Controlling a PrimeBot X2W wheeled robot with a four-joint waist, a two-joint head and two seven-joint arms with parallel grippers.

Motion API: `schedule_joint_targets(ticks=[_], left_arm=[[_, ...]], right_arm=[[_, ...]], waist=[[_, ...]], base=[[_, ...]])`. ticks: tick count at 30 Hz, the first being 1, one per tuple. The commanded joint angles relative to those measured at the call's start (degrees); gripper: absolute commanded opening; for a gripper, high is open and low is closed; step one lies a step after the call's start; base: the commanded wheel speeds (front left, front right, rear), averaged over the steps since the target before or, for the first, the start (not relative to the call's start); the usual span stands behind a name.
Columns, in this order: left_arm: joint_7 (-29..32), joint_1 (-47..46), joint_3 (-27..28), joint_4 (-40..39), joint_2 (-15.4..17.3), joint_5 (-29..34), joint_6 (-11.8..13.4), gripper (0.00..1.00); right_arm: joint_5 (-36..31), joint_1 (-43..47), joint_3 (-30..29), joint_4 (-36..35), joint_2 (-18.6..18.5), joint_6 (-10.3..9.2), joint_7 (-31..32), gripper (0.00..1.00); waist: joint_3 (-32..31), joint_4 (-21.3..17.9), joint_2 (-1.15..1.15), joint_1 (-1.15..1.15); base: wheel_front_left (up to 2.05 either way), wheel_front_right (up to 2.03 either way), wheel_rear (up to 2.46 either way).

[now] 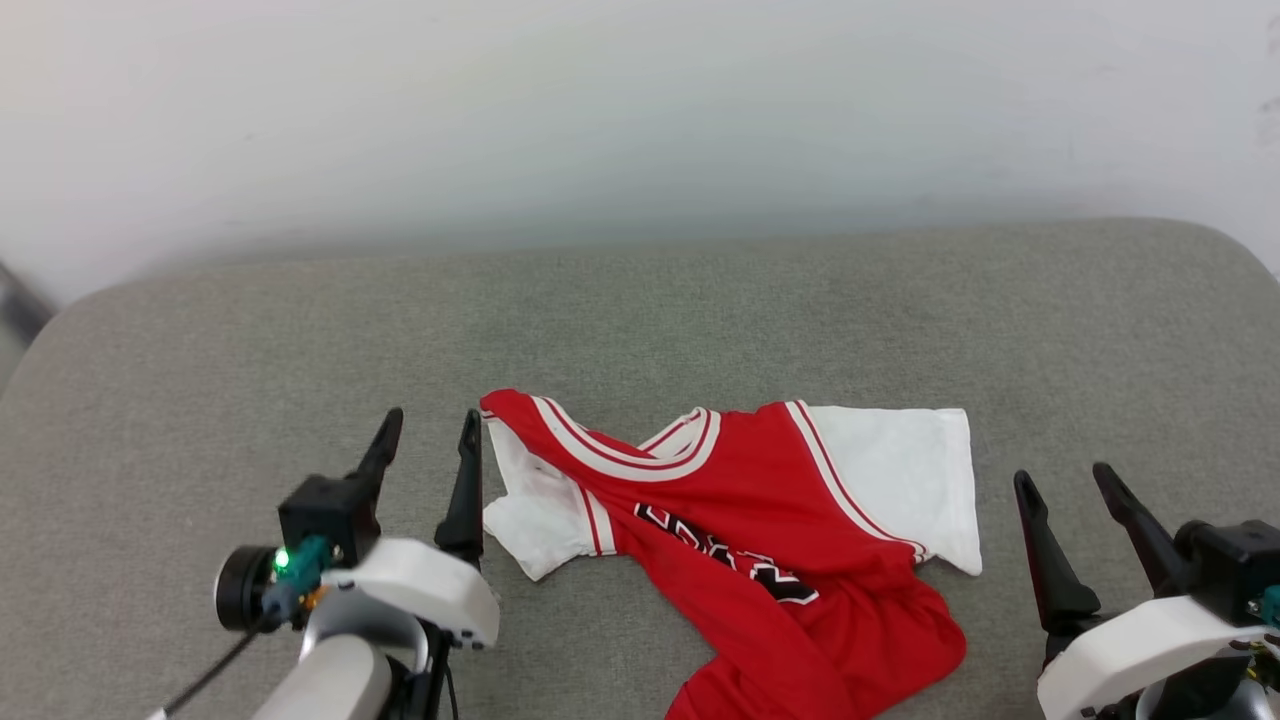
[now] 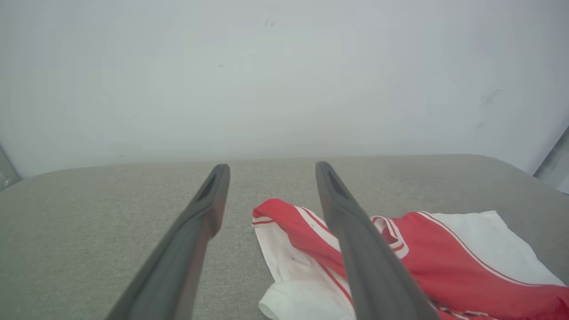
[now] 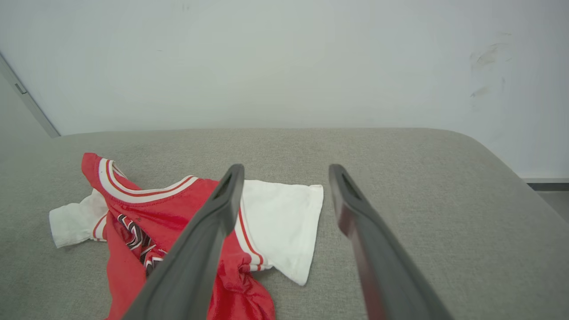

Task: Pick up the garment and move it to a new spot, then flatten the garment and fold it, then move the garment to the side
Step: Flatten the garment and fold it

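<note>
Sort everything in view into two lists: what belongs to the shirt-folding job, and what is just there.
Job: red shirt, crumpled; left pincer, open; right pincer, open.
Just there: grey cushion under the shirt; white wall behind.

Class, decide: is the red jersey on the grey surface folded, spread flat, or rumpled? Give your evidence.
Rumpled. The garment lies twisted: one white sleeve spread flat, the other crumpled, lettering creased, red body bunched.

A grey fabric cushion (image 1: 640,300) with rounded corners meets a plain white wall (image 1: 640,100).
</note>
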Motion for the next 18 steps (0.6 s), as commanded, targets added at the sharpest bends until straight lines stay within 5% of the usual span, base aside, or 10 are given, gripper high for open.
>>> schedule_joint_targets(ticks=[1,9,18], left_arm=[[-0.3,1.2,0.0,-1.0,-0.1,0.6,0.6,1.00],[-0.7,6.3,1.4,-9.0,0.6,2.6,4.4,1.00],[-0.9,2.5,2.1,-12.7,-0.9,4.9,4.7,1.00]], right_arm=[[0.5,0.7,-0.3,0.0,0.2,-0.02,0.3,1.00],[7.6,-2.3,-4.6,7.3,-2.1,-0.02,6.9,1.00],[17.1,-17.4,-7.4,21.7,-12.2,-0.02,23.7,1.00]], waist=[[-0.6,0.4,0.00,0.00],[1.0,2.0,0.00,0.00],[9.3,5.9,0.00,0.00]], base=[[0.00,0.00,0.00],[0.00,0.00,0.00],[0.00,0.00,0.00]])
